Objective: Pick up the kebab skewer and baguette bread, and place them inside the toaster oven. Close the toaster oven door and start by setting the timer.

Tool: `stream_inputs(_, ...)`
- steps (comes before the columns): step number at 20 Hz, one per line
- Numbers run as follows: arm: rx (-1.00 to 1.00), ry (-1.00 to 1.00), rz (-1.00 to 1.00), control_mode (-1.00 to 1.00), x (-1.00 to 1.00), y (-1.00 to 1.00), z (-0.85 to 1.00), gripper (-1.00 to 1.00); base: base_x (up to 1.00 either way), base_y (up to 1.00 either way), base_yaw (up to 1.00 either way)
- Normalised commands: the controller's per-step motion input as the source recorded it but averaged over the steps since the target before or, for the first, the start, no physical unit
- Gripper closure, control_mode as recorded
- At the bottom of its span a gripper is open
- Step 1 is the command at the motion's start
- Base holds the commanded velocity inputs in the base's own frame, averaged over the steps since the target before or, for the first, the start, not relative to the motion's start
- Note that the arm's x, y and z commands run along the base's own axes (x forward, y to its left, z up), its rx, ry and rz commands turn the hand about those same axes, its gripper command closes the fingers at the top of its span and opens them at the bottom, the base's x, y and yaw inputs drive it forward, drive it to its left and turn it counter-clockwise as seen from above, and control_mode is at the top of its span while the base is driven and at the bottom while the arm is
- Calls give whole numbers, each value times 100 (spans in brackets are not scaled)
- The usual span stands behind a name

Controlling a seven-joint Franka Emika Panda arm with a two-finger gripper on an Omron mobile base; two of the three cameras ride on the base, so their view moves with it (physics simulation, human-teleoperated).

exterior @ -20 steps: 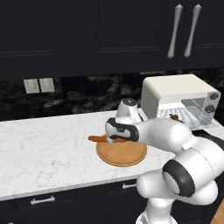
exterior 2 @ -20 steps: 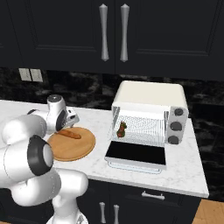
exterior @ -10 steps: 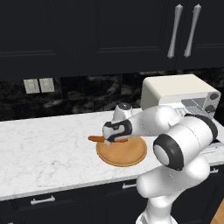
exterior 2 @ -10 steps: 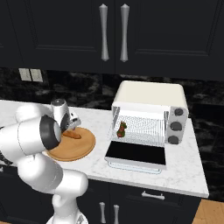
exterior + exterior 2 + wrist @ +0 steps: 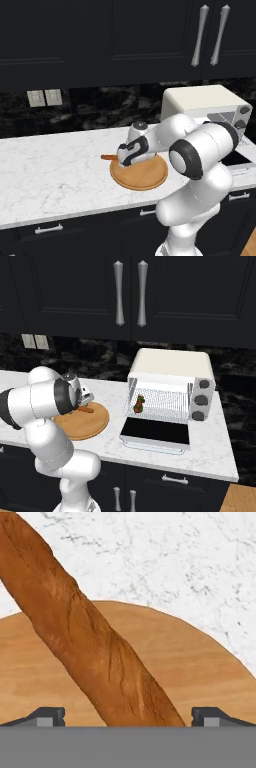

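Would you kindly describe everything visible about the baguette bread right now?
The baguette bread is a long, slender orange-brown loaf with a crackled, scored crust. It lies flat across the round wooden plate, one end reaching past the rim over the marble counter. The open gripper straddles it, with fingers on either side, not yet touching.

my arm rises from the lower right of the left base view, bulks up through a big white elbow at centre right, then reaches left toward the middle of the frame. the wrist is bent down there and the gripper [image 5: 121,159] sits low at centre, pointing down and to the left. in the right base view the arm fills the left side and folds back on itself, the hand at middle left. in the hand view i see both dark fingertips [image 5: 46,716] at the bottom corners, set wide apart, jaws spread.
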Motion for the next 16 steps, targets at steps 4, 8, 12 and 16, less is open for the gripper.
stream_inputs(4,0,0,2,-100,35,0,-13,-100,0,0,0)
stream_inputs(8,0,0,4,-100,11,0,-6,-100,0,0,0)
stream_inputs(12,0,0,5,-100,-3,0,-13,100,0,0,0)
stream_inputs(16,0,-1,5,-100,-29,-18,-8,100,0,0,0)
